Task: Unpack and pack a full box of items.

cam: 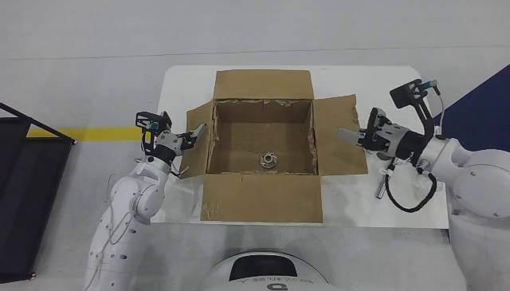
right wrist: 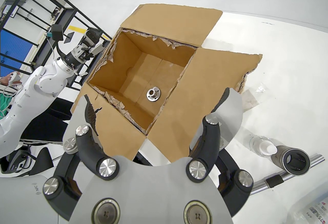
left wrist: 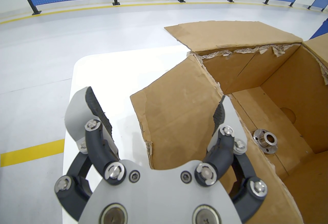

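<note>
An open cardboard box (cam: 263, 199) stands mid-table with all its flaps folded out. One metal flange (cam: 268, 160) lies on its floor, seen too in the left wrist view (left wrist: 266, 140) and the right wrist view (right wrist: 153, 94). My left gripper (cam: 194, 135) is open at the box's left side, and the left flap (left wrist: 179, 117) lies between its fingers (left wrist: 89, 107). My right gripper (cam: 348, 135) hangs open over the right flap (right wrist: 217, 73), with nothing held. The left gripper (right wrist: 89, 48) also shows beyond the box in the right wrist view.
By the right arm on the white table (right wrist: 282, 37) lie a small clear bottle (right wrist: 261, 146), a black linear bearing (right wrist: 289, 158) on a steel rod, and a plastic bag (right wrist: 310, 207). A black rack (cam: 24, 195) stands on the floor at the left.
</note>
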`<state>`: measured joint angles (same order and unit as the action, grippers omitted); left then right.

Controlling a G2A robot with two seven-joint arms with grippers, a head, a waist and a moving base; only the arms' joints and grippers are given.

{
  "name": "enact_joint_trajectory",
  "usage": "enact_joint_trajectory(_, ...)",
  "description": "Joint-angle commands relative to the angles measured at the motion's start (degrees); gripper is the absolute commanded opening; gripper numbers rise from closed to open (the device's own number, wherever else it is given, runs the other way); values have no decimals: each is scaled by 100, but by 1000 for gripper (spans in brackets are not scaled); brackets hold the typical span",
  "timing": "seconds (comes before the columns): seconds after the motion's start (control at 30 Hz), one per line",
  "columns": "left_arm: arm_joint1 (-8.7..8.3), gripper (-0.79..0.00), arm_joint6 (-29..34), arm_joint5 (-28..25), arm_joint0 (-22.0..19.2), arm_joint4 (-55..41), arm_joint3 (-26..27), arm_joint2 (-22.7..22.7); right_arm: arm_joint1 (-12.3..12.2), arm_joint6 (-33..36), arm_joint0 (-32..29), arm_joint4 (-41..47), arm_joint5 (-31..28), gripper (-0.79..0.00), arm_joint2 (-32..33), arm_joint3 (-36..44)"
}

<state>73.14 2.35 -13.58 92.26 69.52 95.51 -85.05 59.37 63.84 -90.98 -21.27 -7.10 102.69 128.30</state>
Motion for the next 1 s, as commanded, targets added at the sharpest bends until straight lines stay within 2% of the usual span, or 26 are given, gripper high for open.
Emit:
enact_joint_trajectory(0.0, 0, 0, 0, 0, 0, 0, 0, 0, -12, 76, 235, -88, -339, 0, -500, -34)
enact_joint_trajectory(0.07, 0, 0, 0, 0, 0, 0, 0, 0, -12, 172, 766, -46, -595, 0, -1098, -281)
enact_joint_trajectory(0.1, 0, 0, 0, 0, 0, 0, 0, 0, -8, 263, 1070, -135, -633, -123, -1399, -450)
enact_joint_trajectory(0.13, 0, 0, 0, 0, 0, 0, 0, 0, -2, 425, 1399, -339, -670, -123, -1767, -589)
enact_joint_trajectory(0.17, 0, 0, 0, 0, 0, 0, 0, 0, 18, 508, 1727, -484, -701, -22, -2149, -741)
enact_joint_trajectory(0.2, 0, 0, 0, 0, 0, 0, 0, 0, 50, 514, 2049, -525, -768, -15, -2518, -947)
enact_joint_trajectory(0.3, 0, 0, 0, 0, 0, 0, 0, 0, 168, 417, 2892, -691, -847, -43, -3426, -1727)
enact_joint_trajectory(0.4, 0, 0, 0, 0, 0, 0, 0, 0, 295, 420, 3536, -1011, -970, -132, -4212, -2404)
enact_joint_trajectory(0.47, 0, 0, 0, 0, 0, 0, 0, 0, 385, 418, 3861, -1266, -1035, -120, -4691, -2708)
enact_joint_trajectory(0.57, 0, 0, 0, 0, 0, 0, 0, 0, 515, 313, 4225, -1654, -1153, -135, -5272, -3264)
enact_joint_trajectory(0.63, 0, 0, 0, 0, 0, 0, 0, 0, 595, 284, 4413, -1945, -1124, -99, -5589, -3594)
enact_joint_trajectory(0.67, 0, 0, 0, 0, 0, 0, 0, 0, 646, 254, 4507, -2046, -1196, -55, -5777, -3773)
enact_joint_trajectory(0.83, 0, 0, 0, 0, 0, 0, 0, 0, 749, 154, 4655, -2219, -1504, -80, -6149, -4091)
enact_joint_trajectory(0.97, 0, 0, 0, 0, 0, 0, 0, 0, 776, 189, 4640, -2397, -1707, -65, -6332, -4135)
